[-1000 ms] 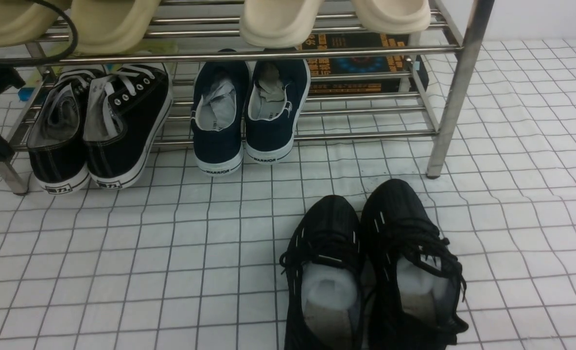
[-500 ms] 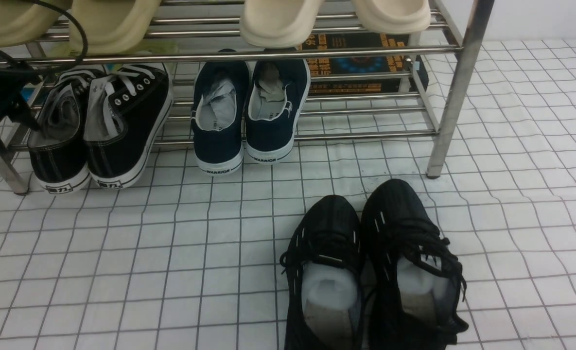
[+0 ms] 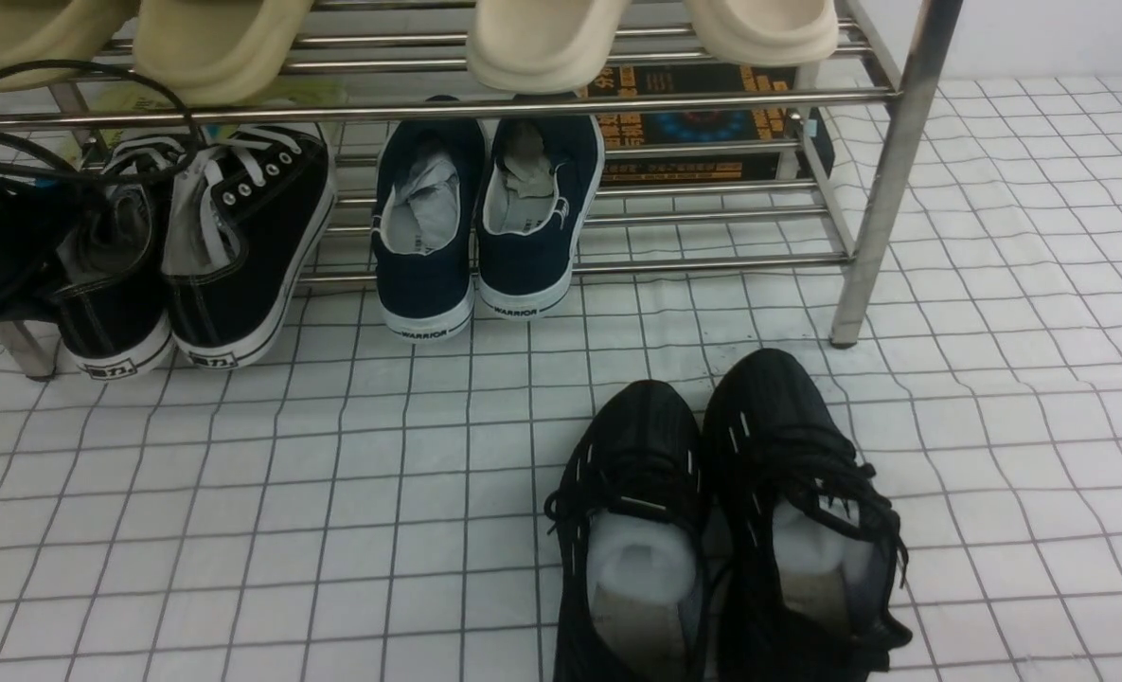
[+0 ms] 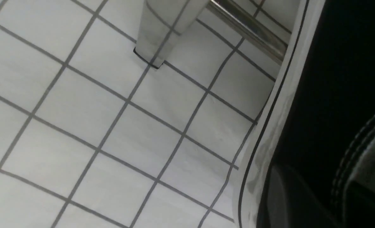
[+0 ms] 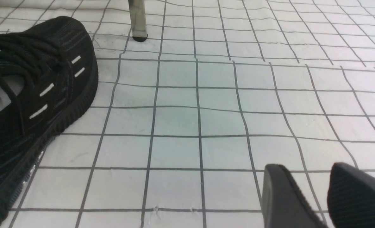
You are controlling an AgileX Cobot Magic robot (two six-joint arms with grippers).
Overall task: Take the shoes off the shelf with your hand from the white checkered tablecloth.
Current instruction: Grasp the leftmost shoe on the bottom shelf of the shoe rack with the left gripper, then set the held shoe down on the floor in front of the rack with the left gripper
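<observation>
The table is covered by the white checkered tablecloth [image 3: 239,530], slightly wrinkled. The legs of the shelf [image 3: 887,189] stand on it, one foot just beside the left jaws. The heels of the shoes [image 3: 239,246] rest on the cloth there, and those of the navy slip-ons [image 3: 523,256] farther off. The black mesh sneakers [image 3: 721,521] lie apart from the right jaws.

A staged robot test area dressed like a home shoe corner. A shiny steel shelf [image 3: 887,180] stands on a white checkered tablecloth [image 3: 333,493] before a plain white wall [image 3: 1043,38], holding black canvas sneakers [image 3: 229,246], navy slip-ons [image 3: 485,227] and cream slippers [image 3: 542,43]; black mesh sneakers [image 3: 721,511] sit in front.
</observation>
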